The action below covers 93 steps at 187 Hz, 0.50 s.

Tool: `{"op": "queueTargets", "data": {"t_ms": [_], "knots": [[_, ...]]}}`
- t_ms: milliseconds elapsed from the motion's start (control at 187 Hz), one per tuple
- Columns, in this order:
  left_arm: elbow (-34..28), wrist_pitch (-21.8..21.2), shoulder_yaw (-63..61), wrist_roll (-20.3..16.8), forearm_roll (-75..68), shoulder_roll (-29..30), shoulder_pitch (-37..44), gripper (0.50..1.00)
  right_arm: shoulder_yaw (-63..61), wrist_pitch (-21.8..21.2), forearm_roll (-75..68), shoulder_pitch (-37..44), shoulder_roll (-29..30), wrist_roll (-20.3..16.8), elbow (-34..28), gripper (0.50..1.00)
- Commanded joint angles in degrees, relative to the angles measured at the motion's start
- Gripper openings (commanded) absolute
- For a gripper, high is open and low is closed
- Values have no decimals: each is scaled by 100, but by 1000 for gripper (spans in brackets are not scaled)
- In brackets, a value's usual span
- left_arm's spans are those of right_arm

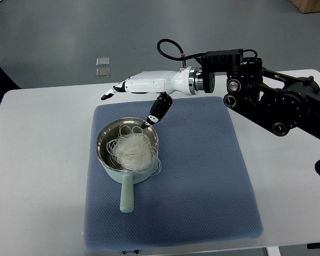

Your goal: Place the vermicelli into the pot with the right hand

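White table (37, 160), blue mat (202, 176)

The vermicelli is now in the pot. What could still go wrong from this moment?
1. Loose strands of the vermicelli hang over the rim of the pot near its handle; they may slip out onto the blue mat.
2. The right hand is open just above the far rim, thumb pointing down; it might catch strands or nudge the pot.

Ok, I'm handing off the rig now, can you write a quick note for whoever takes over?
Right hand: above the far rim of the pot, fingers relaxed, holding nothing.
Left arm: out of view.
Vermicelli: bundled inside the pot, a few strands draped over the near-right rim.
Pot sits on the blue mat, handle toward the robot.
Done: vermicelli is in.
Left: pull the right hand clear; maybe tuck in stray strands.
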<state>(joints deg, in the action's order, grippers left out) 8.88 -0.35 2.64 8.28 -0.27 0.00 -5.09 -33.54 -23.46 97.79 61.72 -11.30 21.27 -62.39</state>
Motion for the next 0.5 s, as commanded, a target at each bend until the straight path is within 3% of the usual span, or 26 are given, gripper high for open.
{"op": "queueTargets", "data": {"t_ms": [0,171,310,492], "knots": [[0,0,-9,-2,0,0,-1,1000,-275,113,-14,-81,-4,-8,121,889],[-9,0,-9,7,0,0,-1,1000,-988,105,-612,-398,-13,-219,526,887],[-9,0,-9,-2,0,0,-1,1000,-1374,184,-2062,-697,-39,-799,781,876],[-9,0,0,-1,0,0,-1,1000,-1515,1176,-3871,-1127,-145,-1221,1184,874]]}}
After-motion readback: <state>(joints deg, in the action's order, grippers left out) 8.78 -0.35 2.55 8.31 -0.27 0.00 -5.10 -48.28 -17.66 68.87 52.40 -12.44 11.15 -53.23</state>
